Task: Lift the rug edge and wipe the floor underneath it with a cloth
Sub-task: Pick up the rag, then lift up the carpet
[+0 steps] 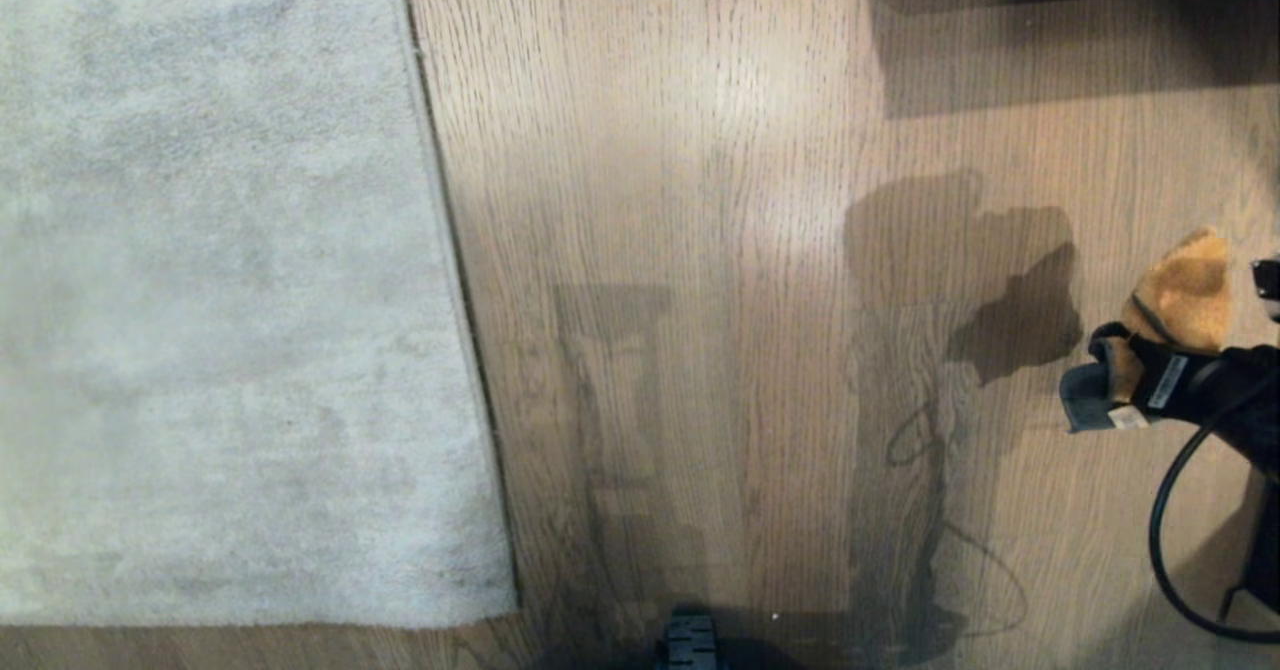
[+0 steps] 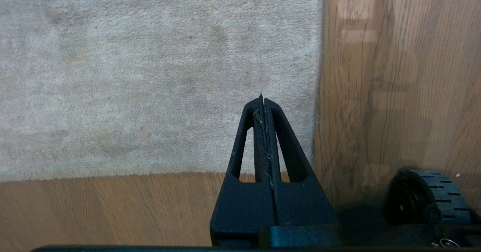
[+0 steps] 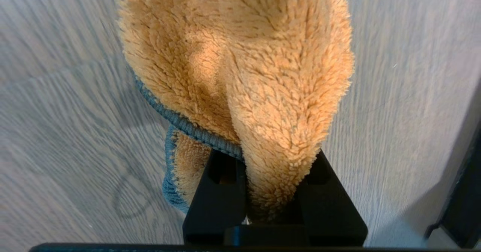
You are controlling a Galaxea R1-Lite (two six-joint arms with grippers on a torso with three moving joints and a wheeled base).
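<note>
Fluffy orange-tan pile of the cloth (image 3: pixel 240 75) filled the right wrist view, a soft rag with a stitched grey-blue hem, bunched into folds and clamped between the black plastic jaws of the right gripper (image 3: pixel 272 192). In the head view that cloth (image 1: pixel 1185 295) hung at the right edge above the floor (image 1: pixel 700 250), its long axis running away from the robot, with a grey flap and a small white label by the jaws; the writing on it could not be read. Brown oak-grain planks ran lengthwise away from the robot. At the left lay the pale grey short-pile rug, and the rug edge (image 1: pixel 455 250) lay flat, running nearly straight away along the planks. Over the rug's corner, the left gripper (image 2: pixel 263 105) had its tapered black jaws pressed together on nothing, lint along their seam.
</note>
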